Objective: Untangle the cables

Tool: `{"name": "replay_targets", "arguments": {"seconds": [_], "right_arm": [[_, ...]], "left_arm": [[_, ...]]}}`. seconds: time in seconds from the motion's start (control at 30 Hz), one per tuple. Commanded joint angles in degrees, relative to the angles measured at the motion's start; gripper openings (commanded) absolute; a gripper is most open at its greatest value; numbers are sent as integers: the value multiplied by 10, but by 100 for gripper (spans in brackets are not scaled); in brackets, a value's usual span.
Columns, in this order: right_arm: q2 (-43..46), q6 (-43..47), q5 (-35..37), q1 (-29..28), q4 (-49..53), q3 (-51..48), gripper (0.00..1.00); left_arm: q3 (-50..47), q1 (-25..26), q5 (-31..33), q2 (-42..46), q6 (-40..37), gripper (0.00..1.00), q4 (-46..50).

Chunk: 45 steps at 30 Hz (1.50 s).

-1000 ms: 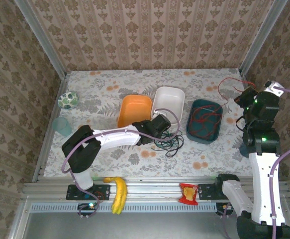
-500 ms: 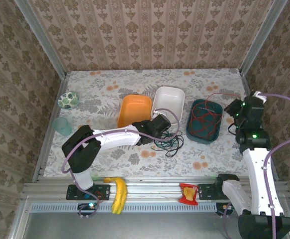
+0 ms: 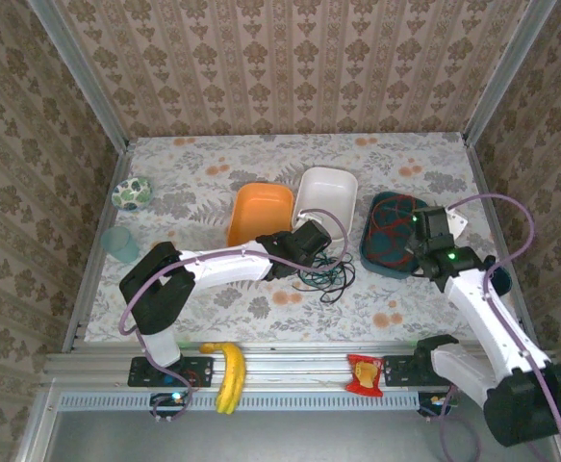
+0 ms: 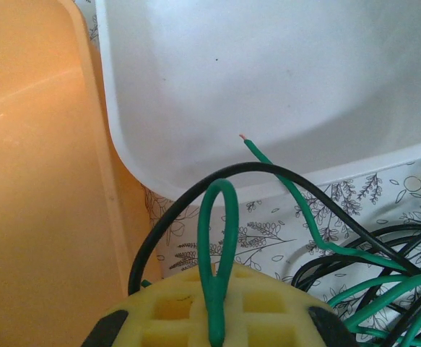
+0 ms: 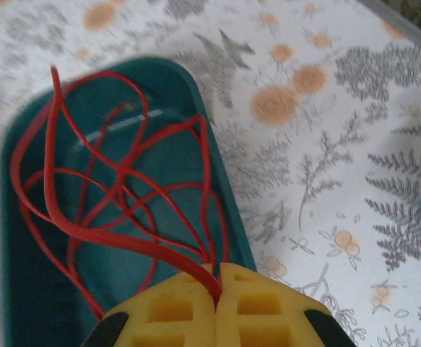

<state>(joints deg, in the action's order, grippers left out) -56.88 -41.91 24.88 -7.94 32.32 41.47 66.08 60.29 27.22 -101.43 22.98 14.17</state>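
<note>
Left gripper (image 4: 214, 312) has its yellow pads pinched together on a loop of green cable (image 4: 220, 185). The loop pokes straight up out of the seam toward 12 in the wrist cam. A black cable (image 4: 248, 166) arcs over that loop. I can't tell if it's actually caught in the pads or only running past them. Both lead off toward 4 o'clock into the loose green-and-black tangle (image 3: 324, 275), which lies on the flowery tablecloth just past the gripper.

Right above the pads is the white tray (image 4: 268, 72), with the bare tip of a green strand over its rim. The orange tray (image 4: 37, 144) sits at 9 to 10 o'clock, touching it.

Right gripper (image 5: 216, 307) is squeezed tight on the red cable (image 5: 109, 238), which comes out of the seam and runs off toward 10 o'clock. The rest of the red stuff lies in loose loops inside the teal tray (image 5: 174, 94).

From overhead, taking the table as a clock: teal tray at 3, tangle near the middle, patterned ball (image 3: 131, 193) and pale cup (image 3: 120, 243) at 9, banana (image 3: 228, 375) and red snack packet (image 3: 365, 373) on the rail at 6.
</note>
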Motion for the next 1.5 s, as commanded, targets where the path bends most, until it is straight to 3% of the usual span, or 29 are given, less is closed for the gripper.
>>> {"name": "replay_targets", "arguments": {"seconds": [0.0, 0.57, 0.63, 0.8, 0.93, 1.2, 1.47], "right_arm": [[-31, -30, 4, -3, -36, -7, 0], [-219, 22, -154, -3, -90, 35, 3], [-211, 22, -151, -3, -91, 36, 6], [-160, 20, -119, -3, -97, 28, 33], [-119, 21, -91, -3, -88, 25, 48], [-40, 37, -70, -12, -98, -3, 51], [-15, 120, -270, -130, -162, -62, 51]], "left_arm": [[14, -1, 2, -8, 4, 0, 15], [7, 18, -2, 2, -37, 0, -38], [6, 19, 0, 3, -40, 0, -39], [0, 21, 6, 7, -42, 0, -47], [0, 21, 10, 7, -42, 0, -49], [-9, 22, 14, 13, -42, 0, -63], [-7, 22, 15, 11, -43, 0, -63]]}}
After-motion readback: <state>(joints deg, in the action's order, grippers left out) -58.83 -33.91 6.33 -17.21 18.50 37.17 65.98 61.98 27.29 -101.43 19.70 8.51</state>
